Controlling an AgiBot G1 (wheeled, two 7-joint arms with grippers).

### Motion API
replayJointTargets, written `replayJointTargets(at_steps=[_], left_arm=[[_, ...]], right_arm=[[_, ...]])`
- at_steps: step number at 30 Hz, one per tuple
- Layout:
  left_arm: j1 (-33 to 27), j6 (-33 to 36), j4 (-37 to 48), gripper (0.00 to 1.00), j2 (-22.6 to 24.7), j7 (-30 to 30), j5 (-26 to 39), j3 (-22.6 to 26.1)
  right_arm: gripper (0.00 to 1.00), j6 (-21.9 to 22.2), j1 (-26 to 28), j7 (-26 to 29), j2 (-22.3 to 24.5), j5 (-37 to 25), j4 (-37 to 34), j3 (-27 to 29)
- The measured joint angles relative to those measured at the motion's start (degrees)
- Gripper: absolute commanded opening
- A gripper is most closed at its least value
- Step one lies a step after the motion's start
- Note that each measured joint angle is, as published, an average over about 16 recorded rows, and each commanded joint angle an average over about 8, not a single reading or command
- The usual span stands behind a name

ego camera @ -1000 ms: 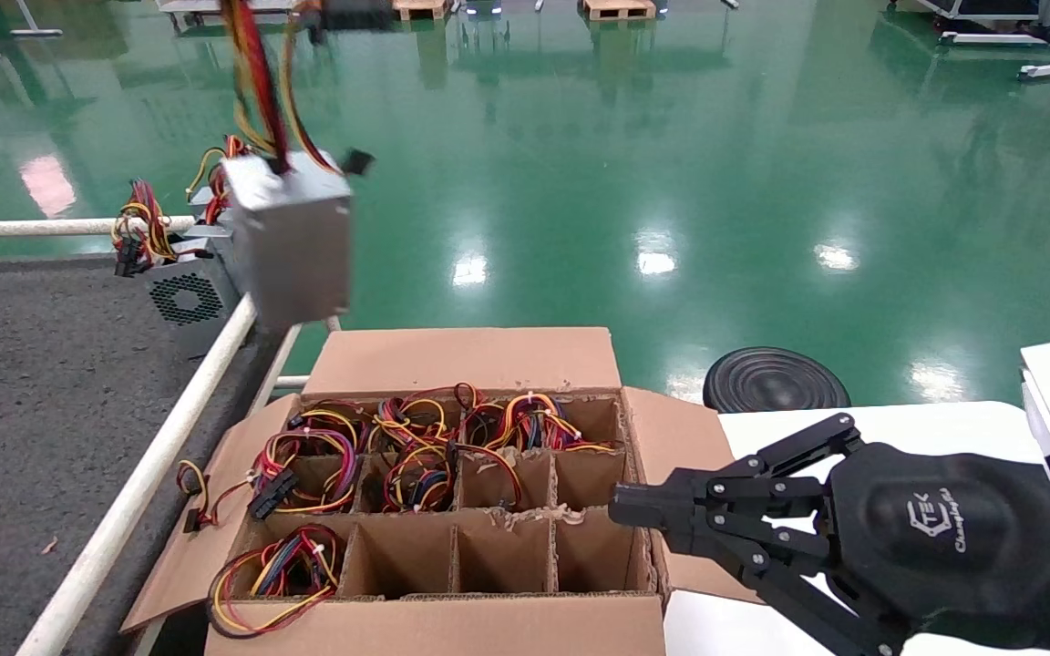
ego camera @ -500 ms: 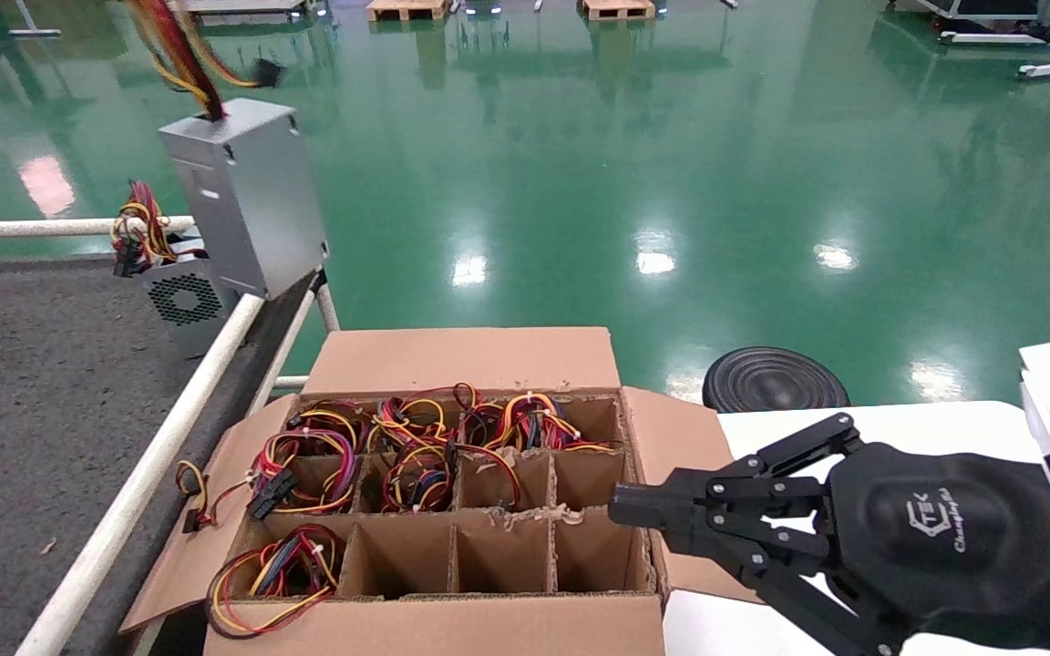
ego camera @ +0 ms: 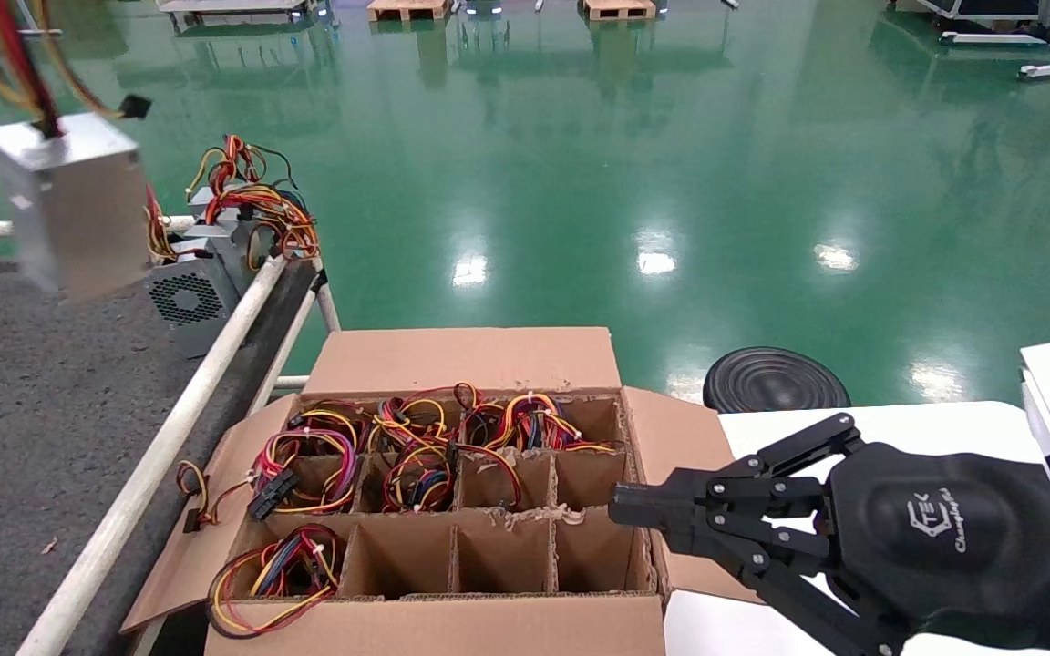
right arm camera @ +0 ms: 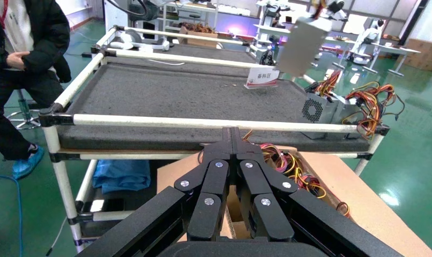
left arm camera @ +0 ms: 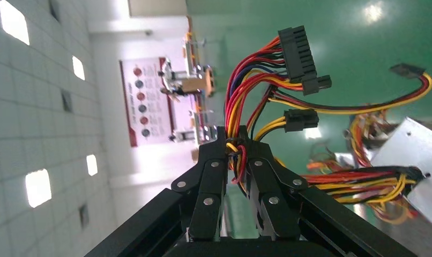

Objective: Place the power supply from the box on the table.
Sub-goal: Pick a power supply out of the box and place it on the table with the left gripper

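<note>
Transfer step. Surface (ego camera: pixel 24 437): dark speckled top beside the box (ego camera: pixel 452 510). Power supply (ego camera: pixel 69 205): hanging by its wires above the surface's far end, near the fan-grilled units (ego camera: pixel 183 296). Left tool (left arm camera: pixel 238 147): clamped on the wire bundle. Right tool (ego camera: pixel 621 510): closed, parked at the box's right edge. Next: lowering onto bare surface, then release.

Silver-grey power supply (ego camera: pixel 69 205) with red, yellow, black wires (left arm camera: pixel 257 101); brown box (ego camera: pixel 452 364); dark grey speckled surface (ego camera: pixel 24 410); black pincer (ego camera: pixel 621 510)
</note>
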Motion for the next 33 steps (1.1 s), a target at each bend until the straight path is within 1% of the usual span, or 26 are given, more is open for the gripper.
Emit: replayJointTargets(at_steps=[16, 33], left_arm=[[-2.4, 1.1, 5.5, 0.00, -3.6, -0.2, 2.4, 2.4], [-2.2, 2.0, 10.3, 0.00, -5.3, -0.2, 2.2, 4.4]], right_arm=[[0.00, 0.0, 0.0, 0.0, 0.0, 0.0, 0.0, 0.0], [0.00, 0.0, 0.0, 0.0, 0.0, 0.0, 0.0, 0.0]])
